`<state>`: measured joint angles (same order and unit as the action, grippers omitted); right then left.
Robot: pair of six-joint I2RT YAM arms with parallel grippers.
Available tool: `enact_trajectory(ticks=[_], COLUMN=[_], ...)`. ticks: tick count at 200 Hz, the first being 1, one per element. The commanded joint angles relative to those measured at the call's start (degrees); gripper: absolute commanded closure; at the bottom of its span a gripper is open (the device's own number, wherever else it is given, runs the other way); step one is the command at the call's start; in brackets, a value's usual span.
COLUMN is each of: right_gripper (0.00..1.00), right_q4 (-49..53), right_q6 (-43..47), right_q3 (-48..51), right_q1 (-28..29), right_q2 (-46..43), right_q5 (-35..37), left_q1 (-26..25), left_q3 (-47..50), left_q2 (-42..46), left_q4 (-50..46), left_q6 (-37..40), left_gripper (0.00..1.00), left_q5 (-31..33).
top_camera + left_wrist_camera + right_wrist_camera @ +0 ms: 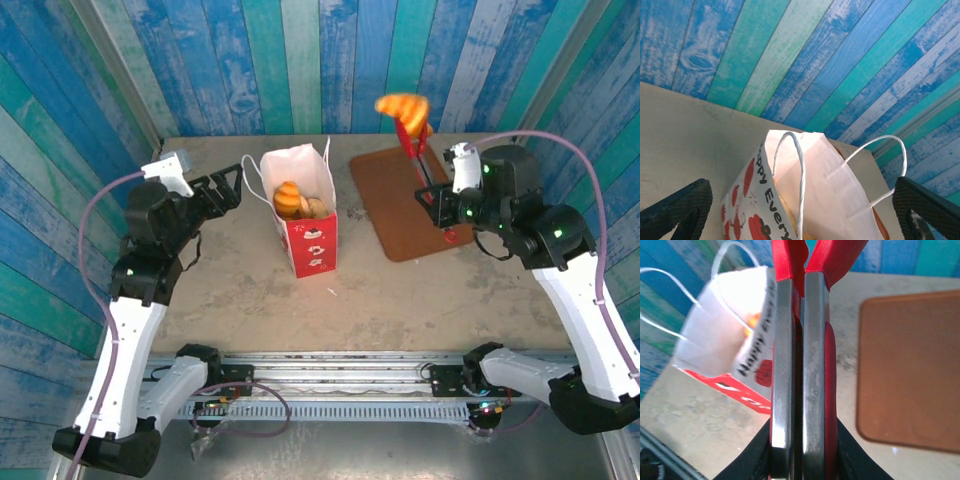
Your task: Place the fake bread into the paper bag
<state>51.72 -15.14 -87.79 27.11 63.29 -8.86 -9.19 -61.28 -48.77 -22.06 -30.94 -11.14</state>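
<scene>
Worktop (240,300): pale beige, mottled and scuffed, closed in at the back and both sides by blue-green plank walls (300,60). A metal rail (340,385) runs along the near edge. Two things rest directly on the surface. The paper bag (300,215) stands upright left of centre, mouth open upward, its red-patterned side toward the near edge. A brown board (400,200) lies flat right of centre, toward the back, set at a slight angle. Bag and board sit apart, with a strip of bare worktop between them. The surface in front of both is bare.
</scene>
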Motion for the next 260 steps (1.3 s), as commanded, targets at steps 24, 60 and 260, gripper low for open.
enact_trajectory(ticks=[24, 60, 260], right_gripper=[0.82, 0.82, 0.78], right_q4=[-10.5, -18.3, -29.1], right_q6=[-2.6, -4.5, -16.5], right_q3=[-0.7, 1.7, 14.8], right_q1=[7.6, 15.2, 21.3], right_q2=[-0.2, 0.7, 12.2], right_q5=[-1.0, -3.6, -9.6], left_q1=[0.3, 0.3, 0.3], left_q3=[-0.8, 0.6, 7.6], left_q2=[-3.2, -4.2, -3.2], left_q4=[1.9, 2.8, 1.2], left_q6=[-1.0, -1.2, 1.5], left_gripper=[0.07, 0.10, 0.30], left_q5=[-5.2, -5.2, 3.0])
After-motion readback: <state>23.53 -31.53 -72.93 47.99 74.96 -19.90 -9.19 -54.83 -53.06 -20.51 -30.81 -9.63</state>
